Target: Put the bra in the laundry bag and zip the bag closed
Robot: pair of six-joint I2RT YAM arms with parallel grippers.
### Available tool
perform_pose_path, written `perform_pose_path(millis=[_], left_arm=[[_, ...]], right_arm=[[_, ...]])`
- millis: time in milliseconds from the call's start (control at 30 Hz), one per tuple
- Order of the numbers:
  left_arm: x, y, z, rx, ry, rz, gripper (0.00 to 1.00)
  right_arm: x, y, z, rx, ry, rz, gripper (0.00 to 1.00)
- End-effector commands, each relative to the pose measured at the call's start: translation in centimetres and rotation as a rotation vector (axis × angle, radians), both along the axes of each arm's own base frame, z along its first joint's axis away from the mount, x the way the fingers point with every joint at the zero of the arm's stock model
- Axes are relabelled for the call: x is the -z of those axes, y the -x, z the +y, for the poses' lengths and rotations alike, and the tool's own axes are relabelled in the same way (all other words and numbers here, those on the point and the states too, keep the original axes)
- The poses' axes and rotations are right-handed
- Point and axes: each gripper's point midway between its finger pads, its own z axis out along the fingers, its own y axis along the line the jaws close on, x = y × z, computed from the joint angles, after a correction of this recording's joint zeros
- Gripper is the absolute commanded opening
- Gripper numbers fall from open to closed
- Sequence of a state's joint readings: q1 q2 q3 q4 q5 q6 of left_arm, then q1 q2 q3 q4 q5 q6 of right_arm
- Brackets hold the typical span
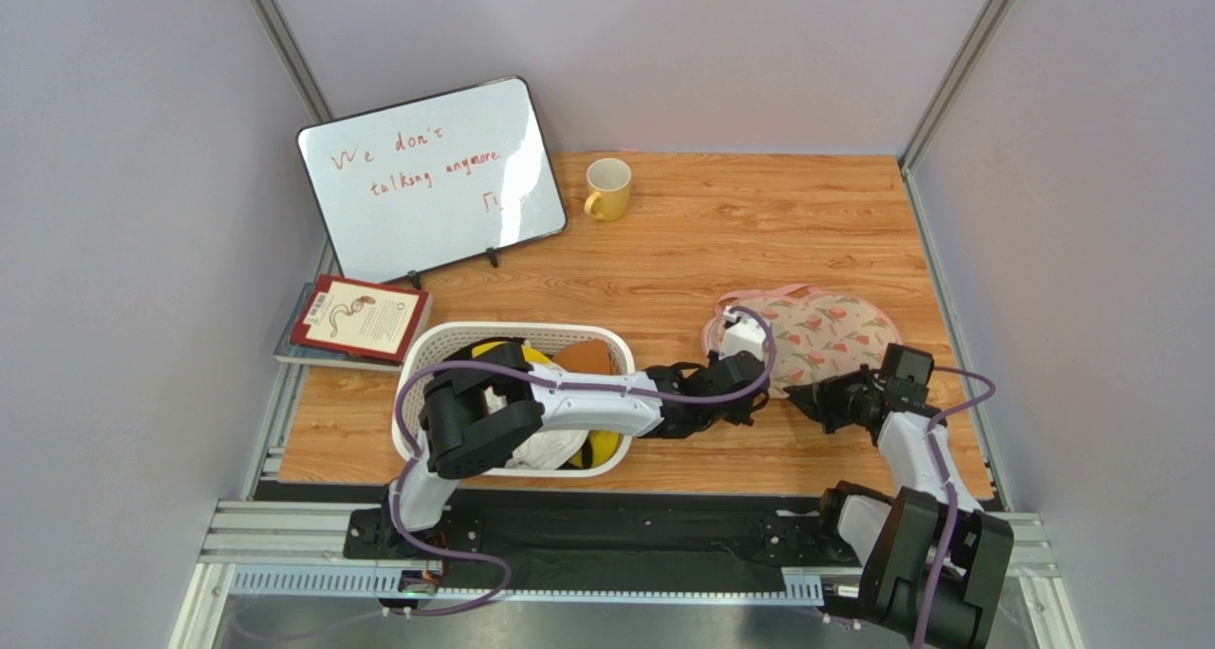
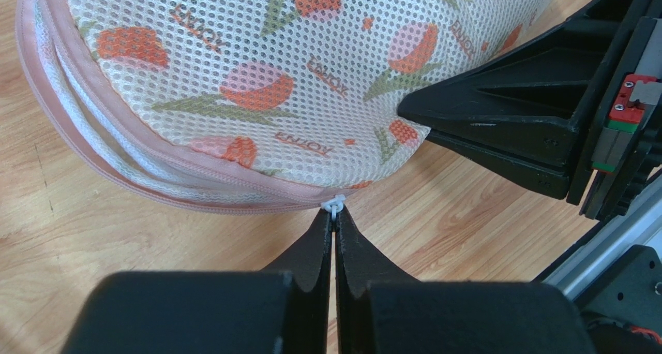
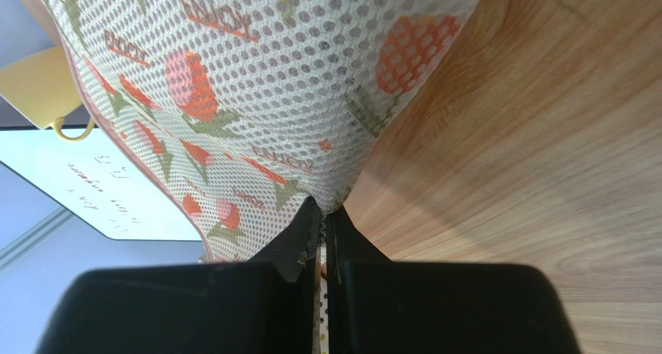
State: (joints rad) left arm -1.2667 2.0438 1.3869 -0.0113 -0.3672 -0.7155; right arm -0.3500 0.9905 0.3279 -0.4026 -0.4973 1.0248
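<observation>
While left pincer (image 2: 334, 216) pinches zip pull (image 2: 333, 206), right pincer (image 3: 322, 213) pinches laundry bag (image 1: 842, 329) — near edge.

One laundry bag (image 1: 827, 333) — one mug (image 1: 608, 188)

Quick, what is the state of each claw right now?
Left claw: closed, pinching the small white zip pull of the cream flower-printed mesh laundry bag.
Right claw: closed, pinching that bag's mesh edge.
</observation>
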Motion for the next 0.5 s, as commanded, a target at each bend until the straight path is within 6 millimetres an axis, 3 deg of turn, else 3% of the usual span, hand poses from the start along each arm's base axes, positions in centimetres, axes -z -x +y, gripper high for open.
perform_pose_path(millis=[0,167,300,467], left_arm=[[-1.5,-1.6,0.6,-0.032,0.014,-0.022,0.0],[0.1,-3.5,3.4,-0.064,-0.048,-0.003,0.0],[0.1,-5.2,5.8,-0.048,-0.103,-0.031,0.0],[-0.5,-3.9,5.7,0.092,-0.108,-0.05,0.0]], right_arm=[[-1.0,-1.5,-1.4,-0.053,0.117,-0.066,0.0],[-1.2,-1.1,-1.6,-0.118,0.164,-0.056,0.0],[-1.9,-1.3,-2.3,-0.165,0.227,-0.065,0.0],[-2.6,-2.0,-3.5,-0.202,0.31,-0.067,0.0]])
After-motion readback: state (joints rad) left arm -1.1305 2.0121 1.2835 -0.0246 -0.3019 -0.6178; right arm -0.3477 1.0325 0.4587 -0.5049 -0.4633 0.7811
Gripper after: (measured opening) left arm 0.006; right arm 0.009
